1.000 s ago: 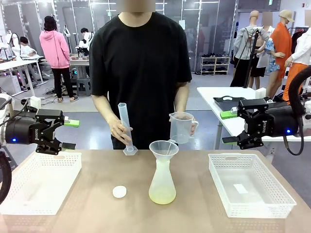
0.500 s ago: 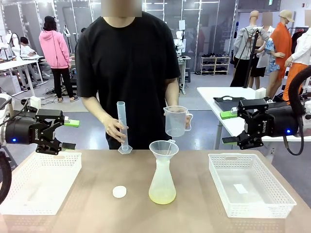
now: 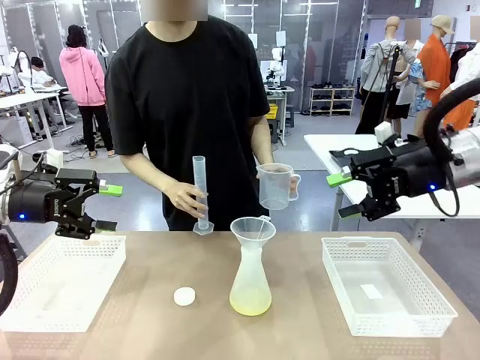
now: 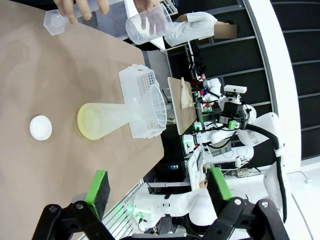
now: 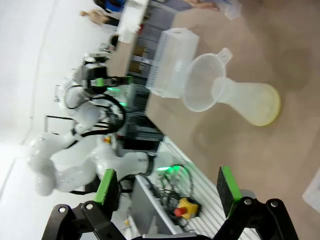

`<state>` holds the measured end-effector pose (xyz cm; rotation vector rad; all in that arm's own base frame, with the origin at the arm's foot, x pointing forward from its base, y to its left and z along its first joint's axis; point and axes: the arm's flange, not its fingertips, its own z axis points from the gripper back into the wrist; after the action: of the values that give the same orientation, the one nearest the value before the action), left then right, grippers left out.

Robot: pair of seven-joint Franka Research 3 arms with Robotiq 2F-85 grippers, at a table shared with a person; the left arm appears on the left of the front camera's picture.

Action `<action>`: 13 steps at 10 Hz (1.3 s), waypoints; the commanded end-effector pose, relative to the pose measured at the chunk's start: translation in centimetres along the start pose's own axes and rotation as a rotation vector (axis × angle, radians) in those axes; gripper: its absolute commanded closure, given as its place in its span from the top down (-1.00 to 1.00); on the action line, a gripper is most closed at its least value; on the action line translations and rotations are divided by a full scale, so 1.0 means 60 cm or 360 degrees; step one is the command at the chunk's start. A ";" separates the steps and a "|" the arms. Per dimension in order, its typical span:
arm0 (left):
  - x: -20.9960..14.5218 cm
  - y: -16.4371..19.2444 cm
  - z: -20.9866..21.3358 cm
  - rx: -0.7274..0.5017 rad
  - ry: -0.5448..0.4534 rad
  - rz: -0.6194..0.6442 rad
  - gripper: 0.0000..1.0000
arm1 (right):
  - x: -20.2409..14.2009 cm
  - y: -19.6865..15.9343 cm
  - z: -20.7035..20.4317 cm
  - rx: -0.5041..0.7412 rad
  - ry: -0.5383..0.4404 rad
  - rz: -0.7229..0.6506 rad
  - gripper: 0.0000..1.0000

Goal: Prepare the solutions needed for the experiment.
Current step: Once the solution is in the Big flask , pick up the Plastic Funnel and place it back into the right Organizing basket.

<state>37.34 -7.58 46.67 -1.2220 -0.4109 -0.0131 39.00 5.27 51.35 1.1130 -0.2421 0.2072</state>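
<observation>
A translucent conical flask (image 3: 250,283) stands at mid-table with a shallow layer of pale yellow solution (image 3: 250,303) in its bottom and a clear funnel (image 3: 253,228) in its neck. The person at the far side holds a tall graduated cylinder (image 3: 200,193) in one hand and a clear beaker (image 3: 275,186) in the other, both above the table's far edge. My left gripper (image 3: 109,208) hovers open over the left basket. My right gripper (image 3: 340,196) hangs open in the air right of the beaker. The left wrist view shows the flask (image 4: 107,120) lying sideways in frame; the right wrist view shows the flask (image 5: 250,100) too.
A white basket (image 3: 60,277) sits at the table's left and another white basket (image 3: 386,289) at its right. A small white cap (image 3: 184,296) lies left of the flask. Bare tabletop surrounds the flask.
My right arm has turned a little, its gripper barely shifting sideways. The person shifted the cylinder a little to the right and raised it. My left arm has not moved.
</observation>
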 end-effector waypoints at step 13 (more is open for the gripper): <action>0.000 -0.005 -0.003 -0.0043 -0.0013 0.0022 1.00 | 0.136 0.093 -0.118 -0.0640 0.0152 0.0100 1.00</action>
<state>37.34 -7.59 46.67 -1.2217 -0.4108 -0.0133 46.17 14.46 55.58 0.6833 -0.2215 0.2377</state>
